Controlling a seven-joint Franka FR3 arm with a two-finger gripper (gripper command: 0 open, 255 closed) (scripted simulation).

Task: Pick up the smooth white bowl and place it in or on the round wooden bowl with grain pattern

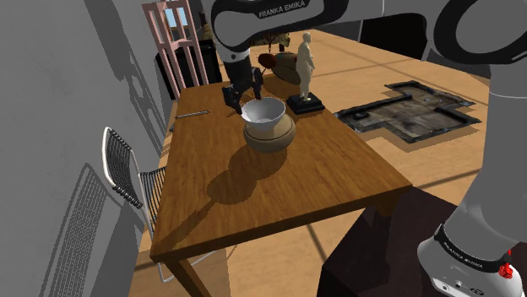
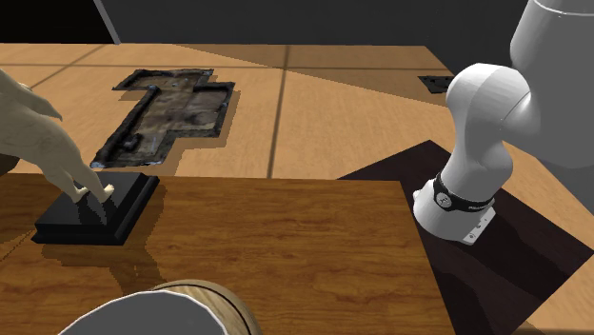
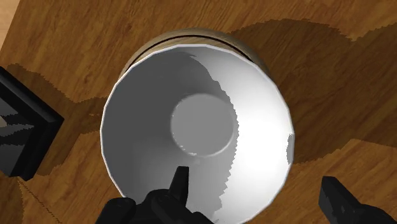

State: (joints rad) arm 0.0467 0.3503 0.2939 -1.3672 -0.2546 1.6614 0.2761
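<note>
White bowl [image 3: 197, 127] sits nested in the wooden bowl [image 3: 191, 34]; the gripper [image 3: 256, 179] gapes wide, holding nothing, one finger [image 3: 180, 182] inside the rim [image 3: 284, 156]. Rising crookedly, that finger could hook the rim and tip it out.

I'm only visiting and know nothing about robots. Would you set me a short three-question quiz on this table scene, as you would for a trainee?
1. True or false: the smooth white bowl sits in the round brown wooden bowl.
2. The black two-finger gripper is: A) open, one finger inside the white bowl's rim and one outside; B) shut on a spoon; C) shut on a cup.
3. Fill in: the pale human figurine stands on a ___ square base.

Key: 1 true; 2 A; 3 black.
</note>
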